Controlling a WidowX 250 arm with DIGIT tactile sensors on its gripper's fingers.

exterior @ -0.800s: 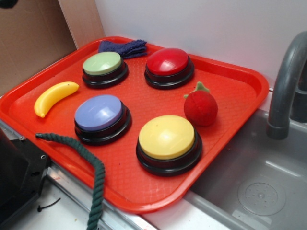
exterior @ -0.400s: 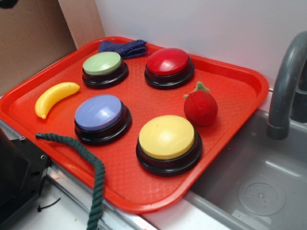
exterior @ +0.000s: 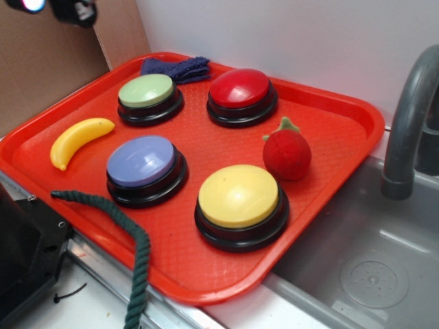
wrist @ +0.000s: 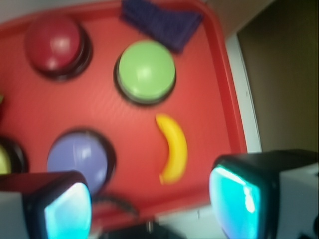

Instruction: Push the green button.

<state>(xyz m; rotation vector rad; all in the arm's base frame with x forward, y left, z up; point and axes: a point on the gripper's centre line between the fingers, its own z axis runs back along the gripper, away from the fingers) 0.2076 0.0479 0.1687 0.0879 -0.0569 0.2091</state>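
High above the red tray [exterior: 322,123], over its far left corner, my gripper [wrist: 149,204] hangs with its two fingers [wrist: 239,199] spread wide and nothing between them; their inner pads glow a glassy cyan in the wrist view. In the exterior view only a dark part of me shows at the top left corner. The tray is moulded plastic with a fine pebbled floor and a rounded raised rim. On it, the green button [exterior: 146,90] sits in the far left part: a smooth, pale sage dome on a glossy black ring. To the right of the green button is a red button [exterior: 239,87] of the same shape, nearer than it a lavender-blue button [exterior: 141,160], and diagonally across the tray a larger yellow button [exterior: 238,195]. A curved, shiny yellow plastic banana [exterior: 77,140] lies left of the lavender one, near the green button. A crumpled dark blue cloth [exterior: 177,69] lies just behind the green button. A fuzzy red strawberry [exterior: 287,153] stands by the yellow button, and a twisted dark green rope [exterior: 130,240] trails over the tray's near rim.
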